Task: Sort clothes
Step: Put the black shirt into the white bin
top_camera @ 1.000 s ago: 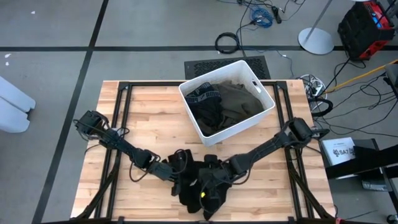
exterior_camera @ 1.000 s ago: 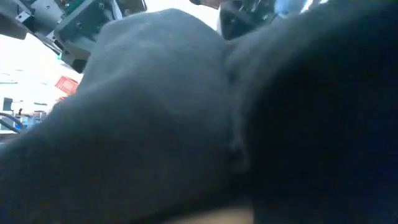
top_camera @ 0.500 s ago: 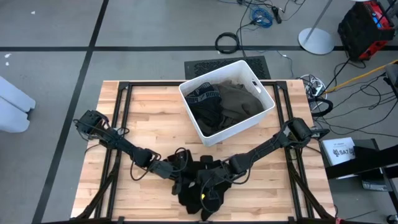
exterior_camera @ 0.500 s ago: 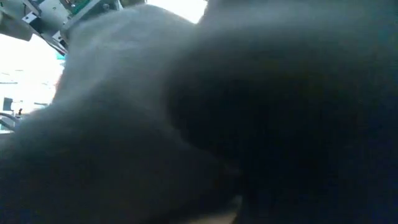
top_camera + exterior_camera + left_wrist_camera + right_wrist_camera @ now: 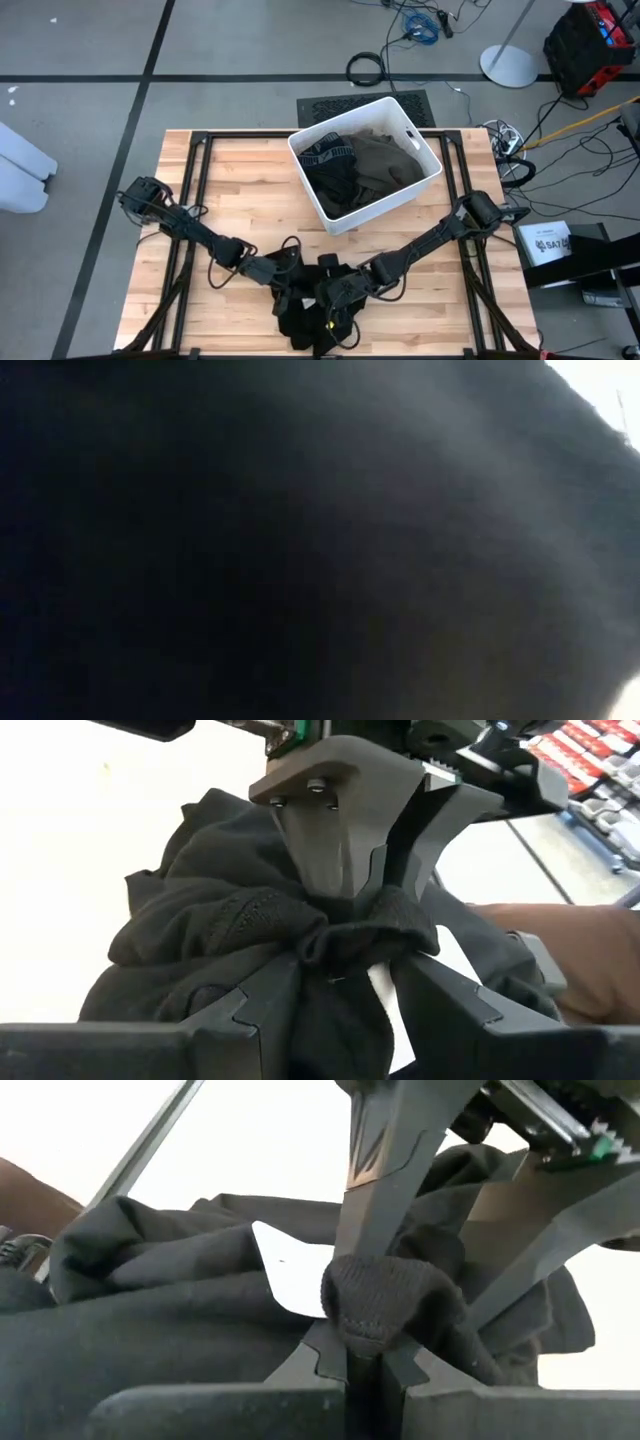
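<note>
Both arms meet low at the near edge of the wooden table (image 5: 250, 180), well in front of the white bin (image 5: 425, 175), over a bunched black garment (image 5: 315, 320) that spills toward that edge. Left gripper (image 5: 290, 285) comes in from the left of the bin's near side, right gripper (image 5: 335, 290) from the right, and the two are nose to nose on the same wad of cloth. Right gripper (image 5: 365, 1350) is pinched tight on a knot of the black garment (image 5: 385, 1305), fingers closed flat together with fabric bulging above them. Left gripper (image 5: 350, 970) has its fingers part way apart with the black garment (image 5: 230, 940) twisted between them, not yet closed on it. A white tag (image 5: 285, 1270) shows on the cloth between the two grippers. The other arm's gripper fills much of each wrist view and blocks what lies behind. Inside the bin: a dark olive-green garment (image 5: 385, 160) on the side away from the left arm, black clothes (image 5: 330, 165) with a pale patterned band beside it. Beyond the bin on the floor are a coiled cable (image 5: 365, 68), a dark floor grate (image 5: 330, 105) and a red-and-black case (image 5: 590, 35). The low view is mostly covered by dark fabric (image 5: 300, 540), with only bright background at the upper right and a bit of table at the lower right corner. Grippers' tips are hard to separate from the black cloth from above.
</note>
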You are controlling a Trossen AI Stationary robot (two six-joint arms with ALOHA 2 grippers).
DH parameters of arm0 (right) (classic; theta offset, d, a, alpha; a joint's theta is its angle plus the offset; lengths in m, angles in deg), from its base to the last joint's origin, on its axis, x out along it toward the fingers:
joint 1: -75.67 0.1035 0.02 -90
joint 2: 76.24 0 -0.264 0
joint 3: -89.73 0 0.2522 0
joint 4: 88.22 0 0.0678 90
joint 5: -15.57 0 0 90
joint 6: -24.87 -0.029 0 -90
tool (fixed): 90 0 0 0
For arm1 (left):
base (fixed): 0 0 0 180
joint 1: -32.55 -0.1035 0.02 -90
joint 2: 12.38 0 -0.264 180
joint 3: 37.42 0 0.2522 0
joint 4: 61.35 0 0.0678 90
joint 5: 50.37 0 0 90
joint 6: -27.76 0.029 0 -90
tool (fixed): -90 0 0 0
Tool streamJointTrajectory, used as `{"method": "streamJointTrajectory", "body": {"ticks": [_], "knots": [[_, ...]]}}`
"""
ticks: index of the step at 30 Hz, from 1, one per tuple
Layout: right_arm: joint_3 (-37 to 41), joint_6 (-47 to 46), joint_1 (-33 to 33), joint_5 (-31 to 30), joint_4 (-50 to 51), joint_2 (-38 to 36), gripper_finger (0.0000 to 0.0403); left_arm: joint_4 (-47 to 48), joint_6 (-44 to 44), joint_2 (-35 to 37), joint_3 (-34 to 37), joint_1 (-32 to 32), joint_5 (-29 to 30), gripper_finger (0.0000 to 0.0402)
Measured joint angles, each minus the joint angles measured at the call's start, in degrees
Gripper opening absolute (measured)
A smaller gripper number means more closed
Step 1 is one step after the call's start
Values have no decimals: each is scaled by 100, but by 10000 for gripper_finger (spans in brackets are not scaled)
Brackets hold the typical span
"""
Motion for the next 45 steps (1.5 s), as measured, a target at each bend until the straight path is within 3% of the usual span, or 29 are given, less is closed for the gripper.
{"method": "streamJointTrajectory", "body": {"ticks": [7, 17, 22, 31, 34, 39, 45], "knots": [[-17, 189, 23, 248, 120, -70, 26, -38, -17, 2, -17, 24, 11, 164], [-74, 320, -21, 19, -9, -138, 180, 48, -22, -33, -15, 21, 42, 164], [-68, 263, -48, 82, -264, -134, 228, 35, -16, -31, -100, 26, 41, 163], [-59, 9, -43, 171, -329, -122, 242, -4, 31, -214, -122, -42, 404, 151], [-57, -246, -43, 498, -309, -116, 242, -4, 32, -227, -122, -101, 421, 116], [-48, -458, -61, 621, -17, -169, 242, -1, 92, -229, -122, -173, 380, 20], [-37, -862, -23, 699, 1059, -716, 242, 6, 138, -229, -122, -184, 423, 15]]}}
